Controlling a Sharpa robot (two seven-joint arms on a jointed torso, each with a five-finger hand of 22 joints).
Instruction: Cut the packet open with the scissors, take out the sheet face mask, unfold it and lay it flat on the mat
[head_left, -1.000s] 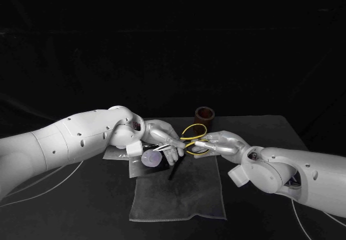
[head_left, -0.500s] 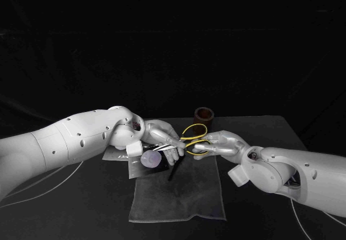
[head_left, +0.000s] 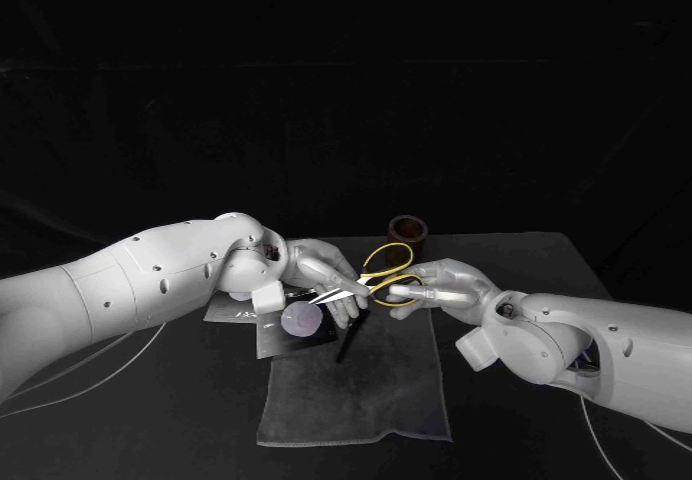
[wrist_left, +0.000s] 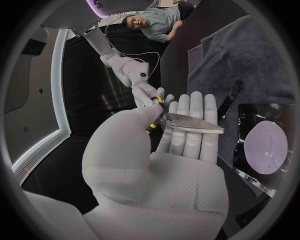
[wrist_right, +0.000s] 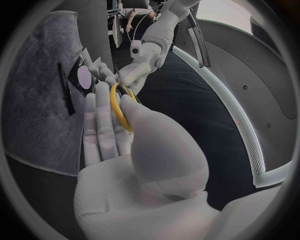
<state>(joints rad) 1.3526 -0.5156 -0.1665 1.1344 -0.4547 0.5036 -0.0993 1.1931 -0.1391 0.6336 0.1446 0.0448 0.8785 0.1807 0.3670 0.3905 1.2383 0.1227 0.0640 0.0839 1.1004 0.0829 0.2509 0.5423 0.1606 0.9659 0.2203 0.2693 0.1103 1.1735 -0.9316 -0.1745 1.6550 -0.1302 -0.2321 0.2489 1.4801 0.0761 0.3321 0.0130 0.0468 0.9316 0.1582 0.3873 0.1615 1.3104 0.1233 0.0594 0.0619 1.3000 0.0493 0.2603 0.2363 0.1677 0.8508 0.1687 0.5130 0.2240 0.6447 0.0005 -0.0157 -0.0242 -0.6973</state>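
Observation:
The scissors (head_left: 378, 275) with yellow handles hang between my two hands over the far end of the grey mat (head_left: 355, 385). My left hand (head_left: 320, 272) grips the silver blades (wrist_left: 190, 123), which lie across its fingers with the thumb pressing on them. On the other side my right hand (head_left: 437, 287) holds the yellow handle ring (wrist_right: 120, 107), with a digit through it. The dark packet (head_left: 286, 320) with a pale round patch (wrist_left: 267, 147) lies flat just below my left hand, on the mat's far left corner, touched by neither hand.
A brown cylindrical cup (head_left: 410, 231) stands upright at the back of the table, behind the scissors. A thin dark strip (head_left: 348, 341) lies on the mat next to the packet. The near half of the mat is bare.
The yellow handles have risen a little and turned, and the right hand's fingers have settled further into the rings. My left hand has kept its hold on the blades.

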